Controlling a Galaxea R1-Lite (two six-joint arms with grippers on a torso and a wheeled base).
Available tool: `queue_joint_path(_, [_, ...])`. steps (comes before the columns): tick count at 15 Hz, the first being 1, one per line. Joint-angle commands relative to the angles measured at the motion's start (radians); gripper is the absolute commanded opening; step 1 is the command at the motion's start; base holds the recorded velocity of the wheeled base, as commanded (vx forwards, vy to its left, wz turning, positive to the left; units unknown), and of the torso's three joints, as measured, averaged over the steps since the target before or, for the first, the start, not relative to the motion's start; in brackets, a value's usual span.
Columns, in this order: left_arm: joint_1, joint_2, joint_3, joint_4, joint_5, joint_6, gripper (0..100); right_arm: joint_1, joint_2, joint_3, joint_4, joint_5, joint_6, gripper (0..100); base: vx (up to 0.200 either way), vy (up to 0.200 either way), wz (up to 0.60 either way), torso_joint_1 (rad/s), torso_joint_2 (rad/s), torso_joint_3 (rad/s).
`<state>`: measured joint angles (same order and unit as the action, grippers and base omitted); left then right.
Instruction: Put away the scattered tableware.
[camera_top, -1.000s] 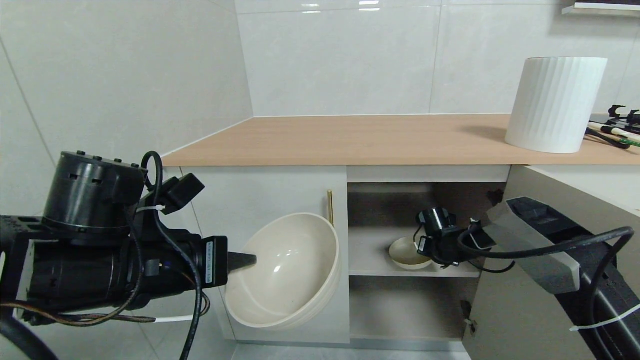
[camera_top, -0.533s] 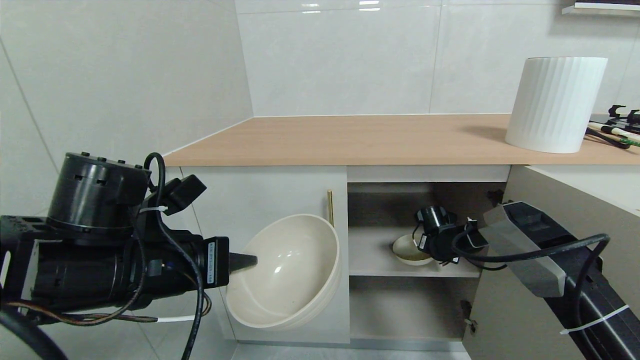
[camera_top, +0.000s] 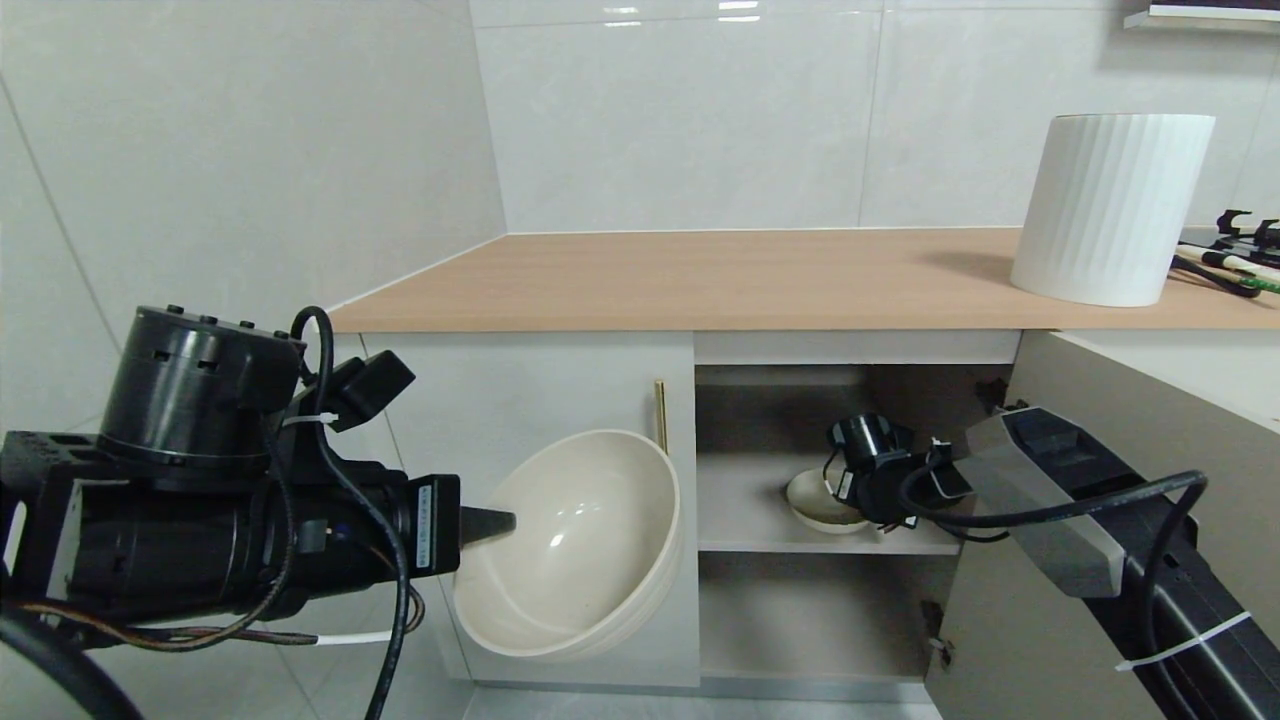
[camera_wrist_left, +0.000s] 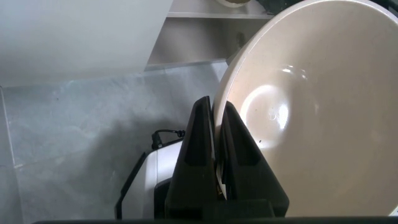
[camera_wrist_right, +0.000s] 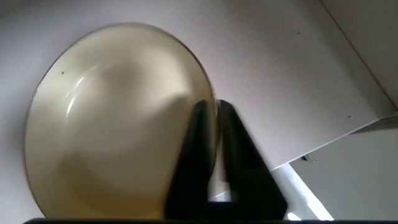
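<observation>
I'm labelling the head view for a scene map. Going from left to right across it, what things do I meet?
left gripper → large bowl → small dish → white ribbed container → utensils

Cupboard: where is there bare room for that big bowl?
The lower shelf looks bare across its visible width. The upper shelf has a bare strip between its left wall and the small dish; its right side is crowded by the right gripper opening at the rim of that dish.
</observation>
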<state>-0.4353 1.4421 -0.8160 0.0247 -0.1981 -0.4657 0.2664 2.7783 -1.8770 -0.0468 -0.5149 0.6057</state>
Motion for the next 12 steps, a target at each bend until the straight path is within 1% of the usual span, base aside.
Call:
queue_joint_path(1, [0.0,0.001,0.0,0.0,0.0,-0.001,0,0.001,-0.002,-0.002,-0.001,-0.007,0.0,100,0.0,0.0,0.0,0.0,0.0,0.0])
queue_joint_path(6, [0.0,0.006,0.0,0.0,-0.001,-0.001,0,0.002,-0.02,0.007,-0.001,-0.01,0.003,100,0.0,0.0,0.0,0.0,0.0,0.0])
queue_joint_path(8, [0.001,0.023,-0.002,0.0,0.0,-0.001,0,0.004,-0.075,0.059,0.015,-0.01,0.025,100,0.0,0.0,0.0,0.0,0.0,0.0])
queue_joint_path(10, [0.001,0.081,-0.023,0.0,0.002,-0.008,0,0.014,-0.22,0.203,0.053,0.001,0.051,100,0.0,0.0,0.0,0.0,0.0,0.0])
queue_joint_path(12, [0.0,0.153,-0.034,0.001,0.019,-0.017,0,0.033,-0.344,0.325,0.054,0.052,0.046,100,0.0,0.0,0.0,0.0,0.0,0.0])
